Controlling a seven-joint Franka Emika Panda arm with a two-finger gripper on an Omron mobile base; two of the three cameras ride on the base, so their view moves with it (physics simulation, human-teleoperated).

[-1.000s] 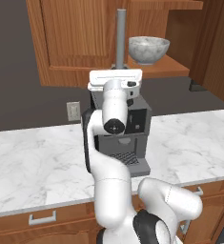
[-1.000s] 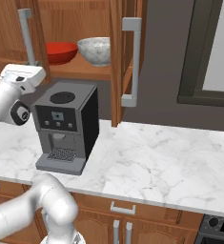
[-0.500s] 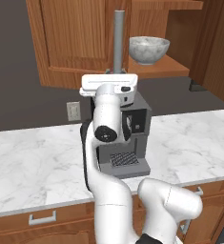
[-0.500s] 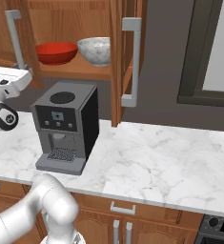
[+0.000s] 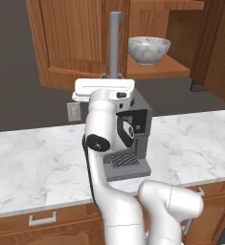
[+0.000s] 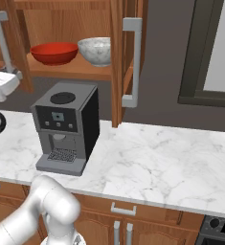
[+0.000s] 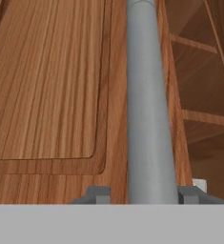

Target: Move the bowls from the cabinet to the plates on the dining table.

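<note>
Fingers (image 7: 99,194) sit either side of the grey door handle (image 7: 149,105), tips just off it, so parted around the bar, not really clamping it. That's the left cabinet (image 5: 80,43) door, swung open. On the shelf inside, the red bowl (image 6: 54,52) and marbled bowl (image 6: 97,50) sit side by side, above the coffee machine (image 6: 68,127) on the tabletop (image 6: 171,162).

The coffee machine (image 6: 66,129) stands on the bench (image 6: 157,158), below the open cabinet (image 6: 75,28). On the cabinet shelf (image 6: 80,72) above it the red bowl (image 6: 54,51) lies left of the marbled bowl (image 6: 95,50), just beside it. The left door's bar handle (image 7: 149,105) runs between the fingers (image 7: 98,194).
</note>
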